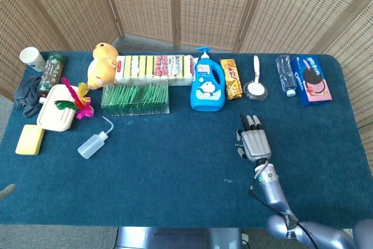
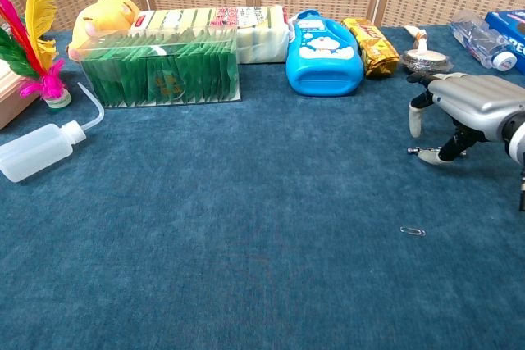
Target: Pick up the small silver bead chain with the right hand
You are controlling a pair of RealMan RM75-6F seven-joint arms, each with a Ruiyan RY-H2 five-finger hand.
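right hand [image 2: 472, 108] fingers [image 2: 416, 120] over silver bead chain [image 2: 417, 152].

A folding screen [image 1: 175, 4] of woven rattan panels in pale wooden frames is standing behind the table, closing off the whole far side in both views, its sections meeting at slight angles. Soft, even daylight is falling across the weave, brightening the right-hand panels more than the left. A table [image 1: 175, 161] covered in deep teal, carpet-like cloth is filling most of the head view, its far corners rounded. Grey floor [image 1: 145, 42] is showing in a narrow gap between the screen's foot and the table's far edge, and again below the near edge [image 1: 192, 237], where a pale metallic base is sitting.
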